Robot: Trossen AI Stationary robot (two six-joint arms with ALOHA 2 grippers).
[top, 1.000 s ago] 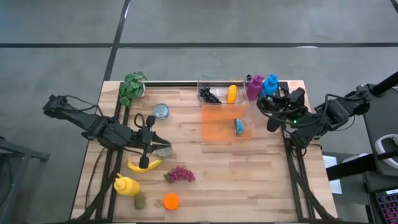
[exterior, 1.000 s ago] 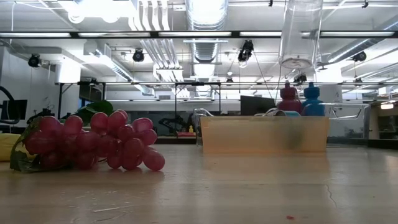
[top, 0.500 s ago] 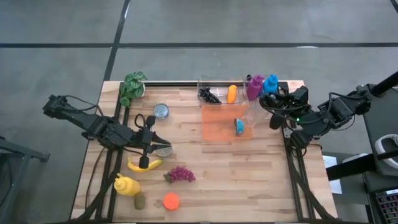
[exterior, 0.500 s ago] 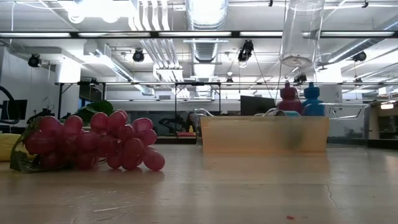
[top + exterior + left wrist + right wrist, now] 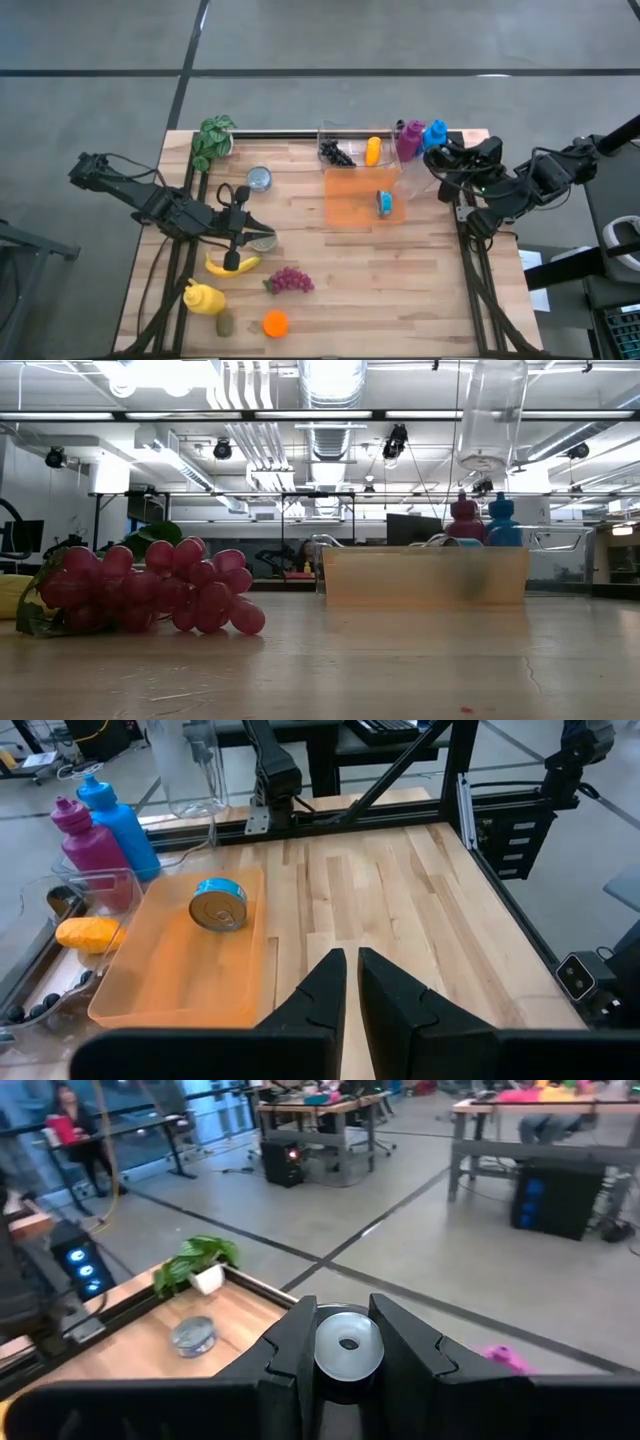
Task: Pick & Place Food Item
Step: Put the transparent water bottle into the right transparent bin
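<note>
The clear bottle (image 5: 490,415) hung high above the table, over the far right corner of the orange tray (image 5: 345,200), its round end clamped between the fingers of the right gripper (image 5: 347,1338), which was narrowed onto it. A blue can (image 5: 385,203) lay inside the tray. Well away from the tray's left side, the left gripper (image 5: 351,970) hovered with fingers nearly together, holding nothing, over the banana (image 5: 248,264).

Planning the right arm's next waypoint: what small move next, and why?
Probably lower it slowly. The right gripper is shut on a clear bottle hanging high above the table, close to the blue bottle and orange tray; it likely needs setting down first. The left gripper waits shut by the banana.
</note>
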